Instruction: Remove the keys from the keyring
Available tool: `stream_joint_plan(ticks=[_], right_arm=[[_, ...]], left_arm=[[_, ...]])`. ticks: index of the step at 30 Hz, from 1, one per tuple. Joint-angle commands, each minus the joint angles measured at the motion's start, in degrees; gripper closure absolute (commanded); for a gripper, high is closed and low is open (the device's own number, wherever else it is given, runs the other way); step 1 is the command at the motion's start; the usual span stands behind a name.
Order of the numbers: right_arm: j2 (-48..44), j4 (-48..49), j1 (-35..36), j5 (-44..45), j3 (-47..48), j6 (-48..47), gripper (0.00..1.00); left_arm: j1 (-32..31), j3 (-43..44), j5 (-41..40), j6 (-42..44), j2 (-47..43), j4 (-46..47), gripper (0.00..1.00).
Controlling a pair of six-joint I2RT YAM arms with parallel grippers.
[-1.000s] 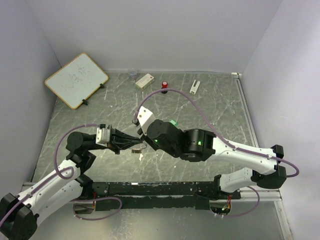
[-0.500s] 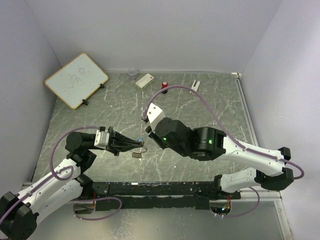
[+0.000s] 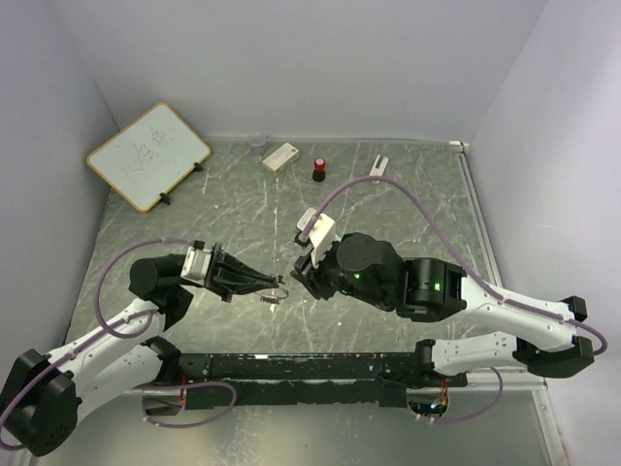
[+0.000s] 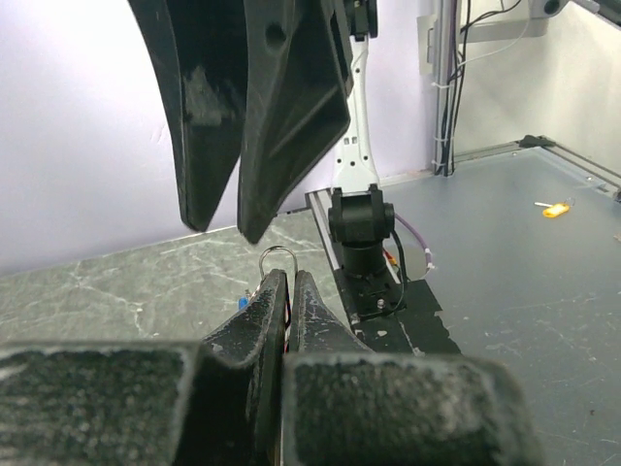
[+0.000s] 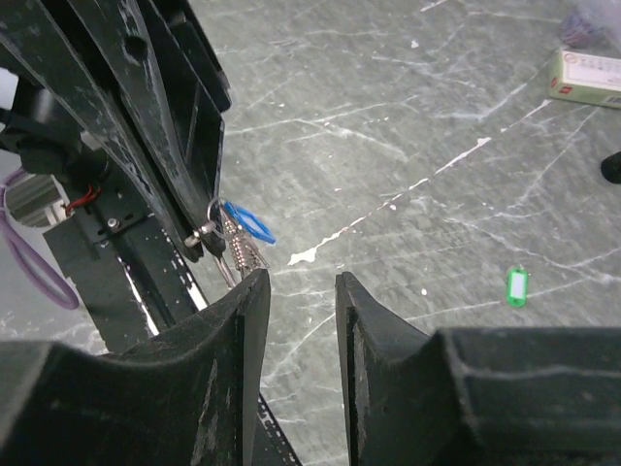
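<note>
Silvery keyring (image 4: 278,249) clamped in left tool (image 4: 286,282); right tool (image 5: 299,286) slightly parted.

Most of keyring (image 4: 277,249) in view past left tool's tips; keys (image 3: 270,298) too small to count fr top.

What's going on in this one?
The left gripper has its fingers shut on the keyring, with the blue-tagged key and other keys hanging from it. The right gripper sits right beside them, fingers apart and holding nothing. A green-tagged key lies loose on the table, apart from the ring.
</note>
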Motion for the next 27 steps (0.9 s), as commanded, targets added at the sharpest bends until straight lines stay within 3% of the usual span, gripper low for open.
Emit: stream_joint_plan(ticks=[1,11,27], right_arm=[[-1.77,5.26,0.0,-3.63,-4.2,-0.98,0.67],[-3.63,12.07,0.04,-6.37,-10.16,-1.74,0.69],[-2.0,16.24,0.16,-10.34,-9.92,-3.47,0.67]], left_arm=[[-0.27,1.95,1.84,-3.64,-0.49,7.73,0.93],[-0.27,3.51,0.78,0.16,-4.08,-0.76,0.93],[-0.27,3.16,0.27,-0.68,-3.81,0.63,0.93]])
